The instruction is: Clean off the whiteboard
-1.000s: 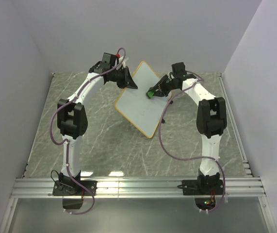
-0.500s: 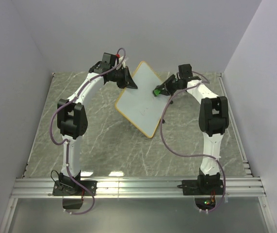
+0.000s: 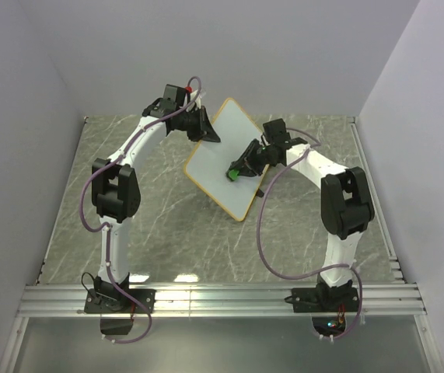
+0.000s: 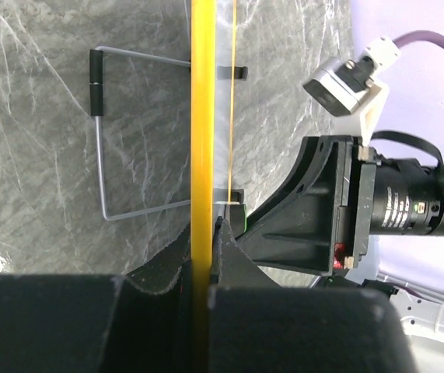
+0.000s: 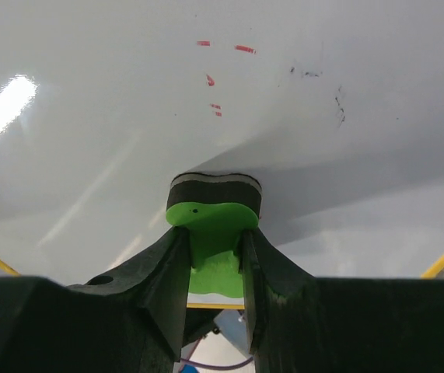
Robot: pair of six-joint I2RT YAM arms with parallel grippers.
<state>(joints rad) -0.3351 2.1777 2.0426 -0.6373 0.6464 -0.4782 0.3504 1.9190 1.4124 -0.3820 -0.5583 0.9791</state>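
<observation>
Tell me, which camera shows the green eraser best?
The right wrist view: the green eraser fills the middle, pinched in the right gripper, its dark pad pressed on the whiteboard. The top view shows just a small green dot. The left wrist view shows the whiteboard's yellow rim but no clear eraser.

Pretty clearly a robotics lab cell: a left arm (image 3: 117,190) and a right arm (image 3: 340,203) bolted to an aluminium rail (image 3: 222,299) at the edge of a grey marble-look table (image 3: 175,233), boxed in by plain white walls (image 3: 284,47). Purple cables (image 4: 428,35) loop off both arms, and there's a camera (image 4: 408,210) mounted at the wrist.
</observation>
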